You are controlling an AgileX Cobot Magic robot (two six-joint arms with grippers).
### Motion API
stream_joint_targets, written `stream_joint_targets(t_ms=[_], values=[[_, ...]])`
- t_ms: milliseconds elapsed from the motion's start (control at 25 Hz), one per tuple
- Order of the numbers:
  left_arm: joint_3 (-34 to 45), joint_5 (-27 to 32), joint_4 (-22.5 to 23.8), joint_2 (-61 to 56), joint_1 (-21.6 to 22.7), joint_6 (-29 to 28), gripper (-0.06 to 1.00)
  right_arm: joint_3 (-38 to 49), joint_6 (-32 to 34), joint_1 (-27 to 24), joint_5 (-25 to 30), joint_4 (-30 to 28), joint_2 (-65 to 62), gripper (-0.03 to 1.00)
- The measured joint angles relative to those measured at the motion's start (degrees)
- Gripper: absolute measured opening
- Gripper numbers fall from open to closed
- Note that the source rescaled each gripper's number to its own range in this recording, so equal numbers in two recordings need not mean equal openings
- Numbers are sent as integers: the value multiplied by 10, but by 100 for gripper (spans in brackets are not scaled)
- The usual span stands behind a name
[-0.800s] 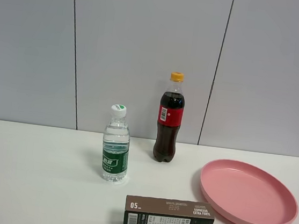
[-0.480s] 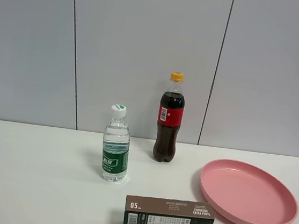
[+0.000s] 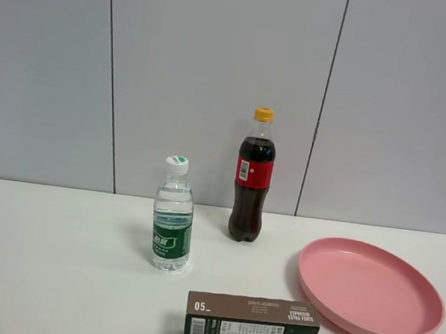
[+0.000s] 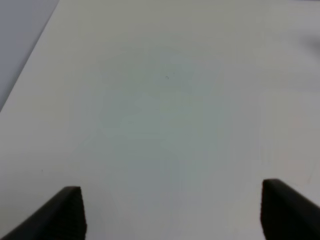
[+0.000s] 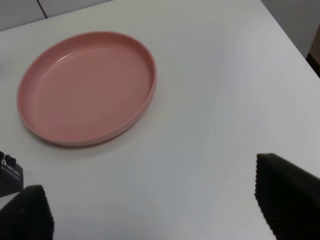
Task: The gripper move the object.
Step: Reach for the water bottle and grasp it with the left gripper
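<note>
White is the colour of the flat worktop [image 3: 51, 260], and four things sit on it. A small clear plastic water bottle [image 3: 173, 218] with a green label and a white cap stands up straight. It is a little left of the middle, closer to the back edge than the front one. Nothing touches it.

Beside it, nearer the back edge and a bit to the right, stands a taller dark cola bottle [image 3: 252, 178] with a red label and an orange cap. The two bottles are near each other but apart.

A brown cardboard box [image 3: 251, 328] shaped like a brick lies on its long side toward the front edge. A round pink plastic plate [image 3: 370, 290] lies flat near the right edge, just beside the box.

The black two-fingered left gripper [image 4: 172, 210] hangs over a bare part of the worktop by its left edge. Its fingers are spread wide and there is nothing between them.

The black two-fingered right gripper [image 5: 155, 210] hangs over the worktop near the right edge, close to the pink plate. Its fingers are spread wide too, and it holds nothing.
</note>
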Motion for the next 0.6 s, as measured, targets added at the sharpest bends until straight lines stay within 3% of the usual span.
stream_joint_targets(t_ms=[600], values=[[-7,0,-12,0,0,0,38,0,0,0,0,0,0,100]])
